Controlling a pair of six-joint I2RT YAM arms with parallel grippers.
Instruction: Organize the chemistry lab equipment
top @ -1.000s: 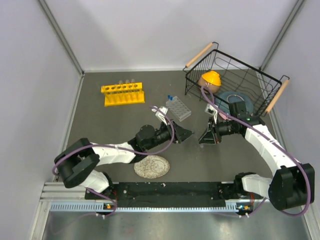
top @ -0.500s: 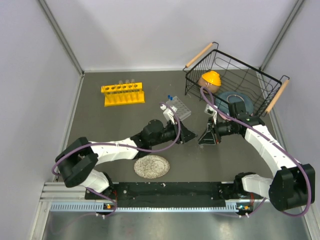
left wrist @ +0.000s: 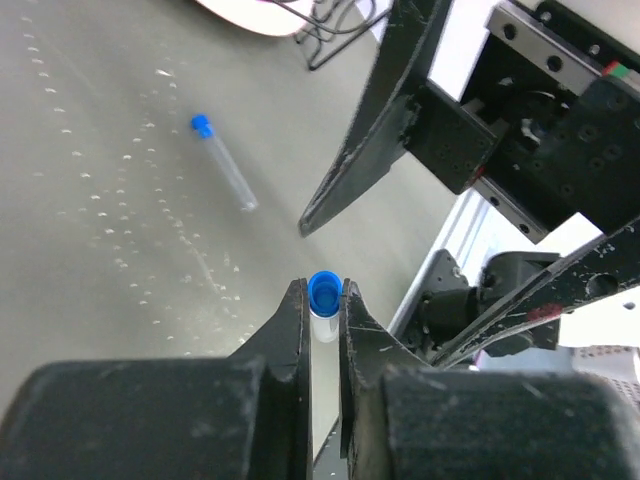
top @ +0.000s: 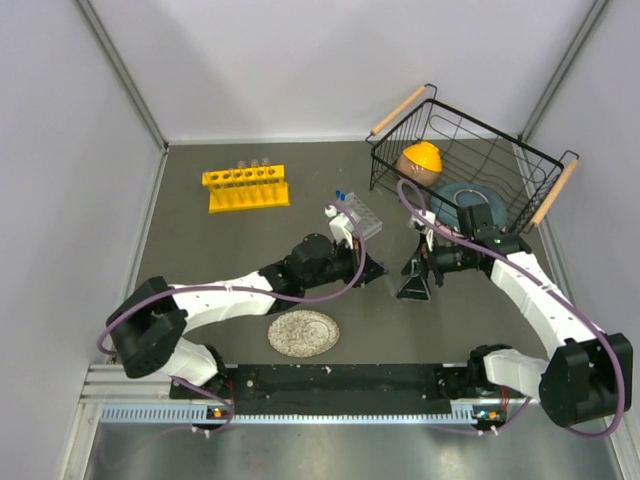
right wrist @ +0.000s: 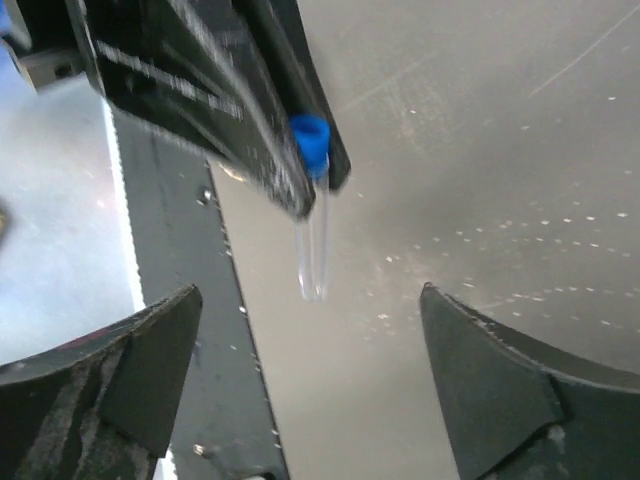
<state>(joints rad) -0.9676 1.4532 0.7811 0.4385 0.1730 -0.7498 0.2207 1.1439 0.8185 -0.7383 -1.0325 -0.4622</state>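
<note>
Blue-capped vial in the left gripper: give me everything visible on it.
The blue-capped vial is a slim, clear tube that looks like glass or plastic, with a bright blue cap on one end and a rounded closed bottom. It looks empty. The left gripper is shut on it at the cap end, and the rest of the tube sticks out free, clear of the table. The open right gripper has a finger on either side of it, and neither finger touches it.
</note>
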